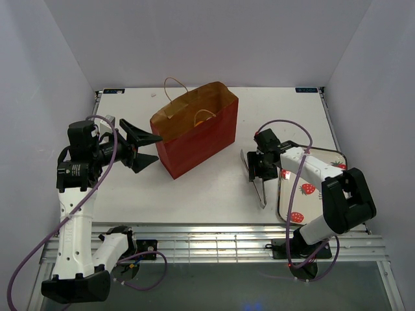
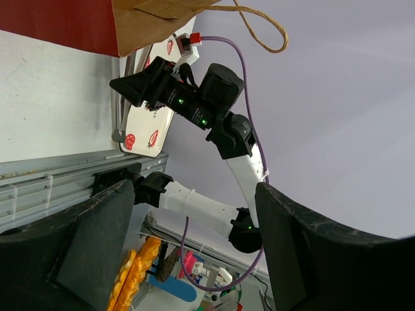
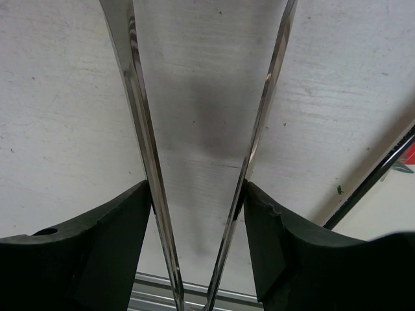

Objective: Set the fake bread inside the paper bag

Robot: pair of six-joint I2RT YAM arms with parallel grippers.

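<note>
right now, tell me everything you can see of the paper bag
The paper bag is red-brown outside and tan kraft inside, with two thin looped cord handles. It stands upright on the white table, mouth open, set at an angle near the far middle. An orange shape shows inside, too small to identify. The open left gripper sits close beside the bag's left end; I cannot tell if it touches.
</note>
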